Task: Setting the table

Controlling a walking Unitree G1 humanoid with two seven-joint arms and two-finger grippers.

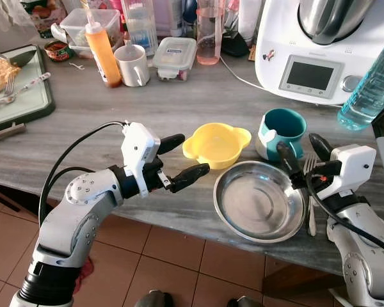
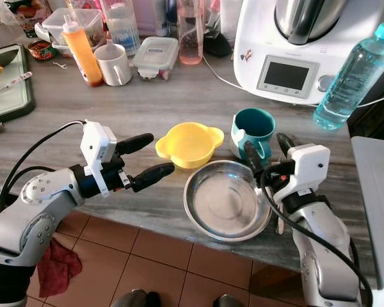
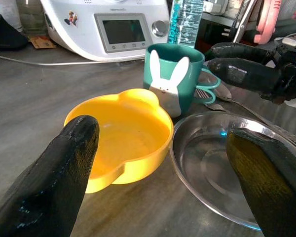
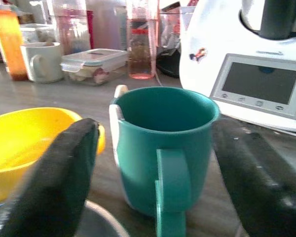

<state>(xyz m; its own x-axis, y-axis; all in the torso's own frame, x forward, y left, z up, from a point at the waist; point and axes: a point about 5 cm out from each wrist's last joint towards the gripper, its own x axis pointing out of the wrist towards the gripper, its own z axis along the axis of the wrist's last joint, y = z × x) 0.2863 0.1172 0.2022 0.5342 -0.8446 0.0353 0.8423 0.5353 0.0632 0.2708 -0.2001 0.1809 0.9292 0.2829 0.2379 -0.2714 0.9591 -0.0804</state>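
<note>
On the counter point(image 1: 179, 102), a bowl point(image 1: 216, 144) sat left of a mug point(image 1: 280, 132), with a pan point(image 1: 259, 201) in front of both. A fork point(image 1: 311, 192) lay right of the pan. The left gripper point(image 1: 178, 158) hovered left of the bowl; the right gripper point(image 1: 304, 157) stood before the mug. A kitchen machine point(image 1: 313, 51) stood behind.

I can read almost nothing here. The white kitchen machine point(image 3: 108, 24) carries a small line of print above its screen point(image 3: 122, 31), too fine to make out. The lid label on the food box point(image 1: 175, 50) is blurred too.
</note>
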